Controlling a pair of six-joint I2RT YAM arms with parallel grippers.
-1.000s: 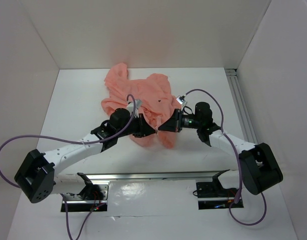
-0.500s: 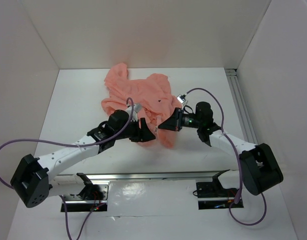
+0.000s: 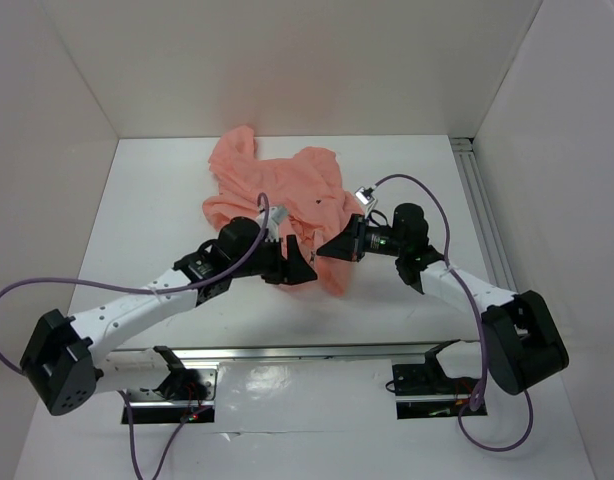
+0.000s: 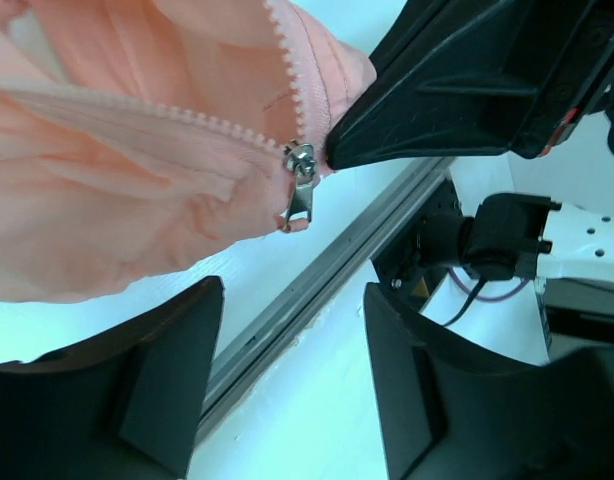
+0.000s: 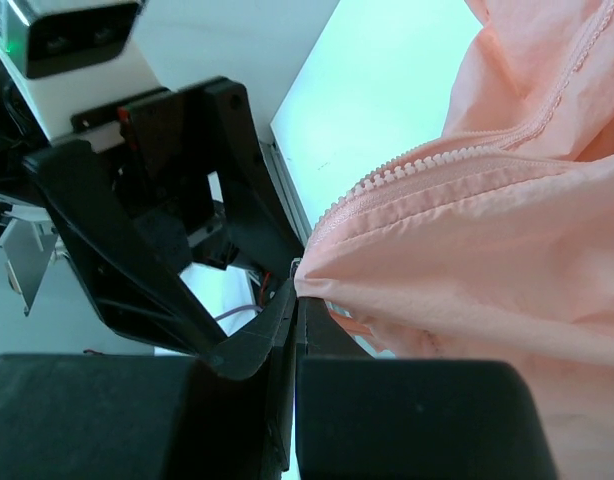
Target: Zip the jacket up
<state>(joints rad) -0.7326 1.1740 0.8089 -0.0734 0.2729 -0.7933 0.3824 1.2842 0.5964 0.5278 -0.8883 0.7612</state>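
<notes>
Two claws meet at the near hem of the jacket (image 3: 277, 195), which lies bunched in the upper middle of the top view; the right claw (image 3: 325, 252) is pinched tight on the hem corner beside the zip teeth; the left claw (image 4: 292, 385) gapes wide, gripping nothing, just below the dangling zipper pull (image 4: 299, 195); white desk (image 3: 137, 230) shows left, right and below the cloth.

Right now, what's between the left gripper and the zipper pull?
Nothing. In the left wrist view the stretch from the open left gripper to the zipper pull is bare.
</notes>
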